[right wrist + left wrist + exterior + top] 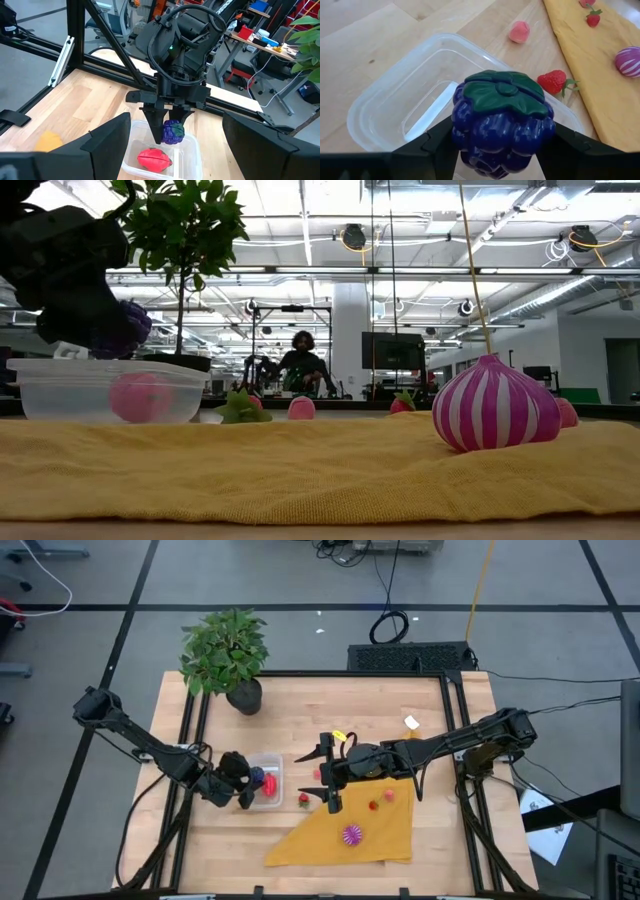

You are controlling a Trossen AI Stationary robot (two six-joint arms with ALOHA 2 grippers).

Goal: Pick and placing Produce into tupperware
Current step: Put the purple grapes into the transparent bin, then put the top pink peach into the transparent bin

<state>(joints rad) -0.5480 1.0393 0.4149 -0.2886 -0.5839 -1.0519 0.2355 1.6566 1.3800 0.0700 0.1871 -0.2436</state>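
Wooden table (300,710) — cloth (345,830), tupperware (272,783), plant (225,650)

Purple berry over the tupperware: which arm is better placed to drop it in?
Left. The left gripper holds the purple berry directly above the tupperware; the right gripper hangs open over the bare wood beside the yellow cloth.

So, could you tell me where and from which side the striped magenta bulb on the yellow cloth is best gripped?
Grip the striped magenta bulb across its wide round belly, coming straight down from above. In the low view it stands upright on the yellow cloth with its narrow tip up, and nothing crowds it. The open right gripper hovers nearest, probably best placed for this.
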